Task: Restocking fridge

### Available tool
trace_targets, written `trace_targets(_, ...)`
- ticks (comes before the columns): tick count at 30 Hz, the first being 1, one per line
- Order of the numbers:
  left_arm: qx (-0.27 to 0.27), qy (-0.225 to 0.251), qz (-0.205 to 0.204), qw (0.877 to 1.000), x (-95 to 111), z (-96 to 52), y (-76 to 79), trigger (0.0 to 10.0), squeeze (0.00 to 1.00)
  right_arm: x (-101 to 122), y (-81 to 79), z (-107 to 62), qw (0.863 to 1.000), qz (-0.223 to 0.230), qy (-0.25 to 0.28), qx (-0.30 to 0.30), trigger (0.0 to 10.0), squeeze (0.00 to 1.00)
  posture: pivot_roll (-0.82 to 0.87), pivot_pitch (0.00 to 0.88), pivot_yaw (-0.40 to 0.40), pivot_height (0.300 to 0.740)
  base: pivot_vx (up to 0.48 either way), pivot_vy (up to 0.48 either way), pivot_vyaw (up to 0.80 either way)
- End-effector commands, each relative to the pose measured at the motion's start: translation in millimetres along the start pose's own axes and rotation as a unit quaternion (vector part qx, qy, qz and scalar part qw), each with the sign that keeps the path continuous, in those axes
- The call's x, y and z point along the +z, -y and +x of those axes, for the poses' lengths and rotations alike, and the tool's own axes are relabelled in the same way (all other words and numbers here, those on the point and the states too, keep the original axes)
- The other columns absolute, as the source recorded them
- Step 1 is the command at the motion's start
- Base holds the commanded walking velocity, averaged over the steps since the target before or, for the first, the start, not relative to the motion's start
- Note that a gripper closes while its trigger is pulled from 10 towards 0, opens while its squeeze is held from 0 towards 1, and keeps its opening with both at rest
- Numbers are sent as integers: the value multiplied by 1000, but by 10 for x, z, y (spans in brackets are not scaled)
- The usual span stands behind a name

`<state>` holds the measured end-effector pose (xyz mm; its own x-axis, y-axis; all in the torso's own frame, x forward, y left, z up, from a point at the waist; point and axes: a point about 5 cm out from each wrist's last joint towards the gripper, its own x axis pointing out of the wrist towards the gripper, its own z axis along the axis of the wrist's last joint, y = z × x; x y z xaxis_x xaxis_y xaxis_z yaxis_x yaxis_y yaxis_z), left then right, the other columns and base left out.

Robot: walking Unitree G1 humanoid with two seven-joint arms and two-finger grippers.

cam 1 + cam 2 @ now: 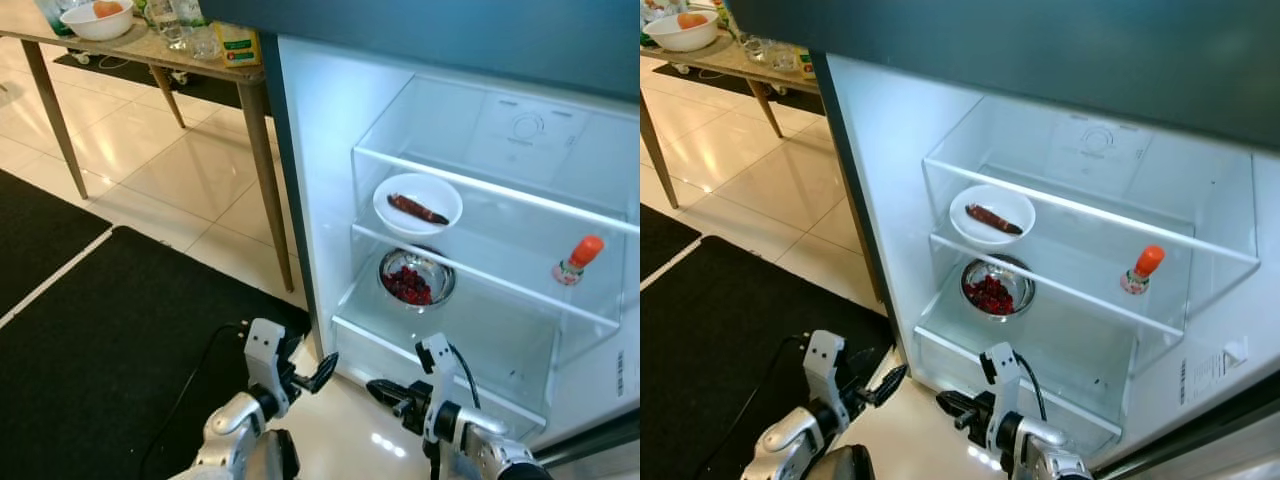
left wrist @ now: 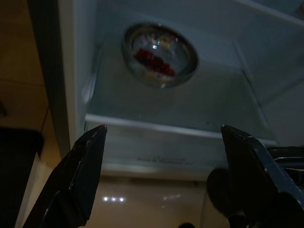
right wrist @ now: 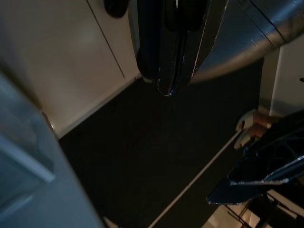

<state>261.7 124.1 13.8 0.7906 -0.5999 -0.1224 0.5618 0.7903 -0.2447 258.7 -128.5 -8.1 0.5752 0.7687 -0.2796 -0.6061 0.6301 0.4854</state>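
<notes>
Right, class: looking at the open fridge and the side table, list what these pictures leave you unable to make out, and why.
1. Small bottle, orange cap: label too small, eye views.
2. Table items: white bowl and glasses cut off by the top edge.
3. Metal bowl: its red contents are dim and blurred in the left wrist view.
4. Dark food on the white plate: too small to identify.
5. Fridge's printed sticker: unreadable.

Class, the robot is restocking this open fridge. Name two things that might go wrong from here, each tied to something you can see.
1. The white plate sits near the front edge of its glass shelf; a bump might tip it out.
2. The orange-capped bottle stands alone on that shelf and may topple if nudged.
</notes>
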Motion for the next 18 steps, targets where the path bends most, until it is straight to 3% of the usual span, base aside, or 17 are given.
trace_targets(1,-1,-11,-3,1000,-81,-20,27,10000,0,27,17,3,1000,2,9,-12,10000,0,-53,92,32,631,0,0,0)
trace_targets(3,0,-19,-4,1000,-116,-23,34,10000,0,26,64,-2,999,-8,2,-50,10000,0,-53,92,32,631,0,0,0)
trace_targets(13,11,-101,-12,995,-407,-160,36,10000,0,-99,148,-128,996,20,-16,-82,10000,0,-56,85,22,631,0,0,0)
trace_targets(18,18,-129,-25,991,-518,-229,33,10000,0,-259,227,-247,988,13,-65,-138,10000,0,-55,80,23,631,0,0,0)
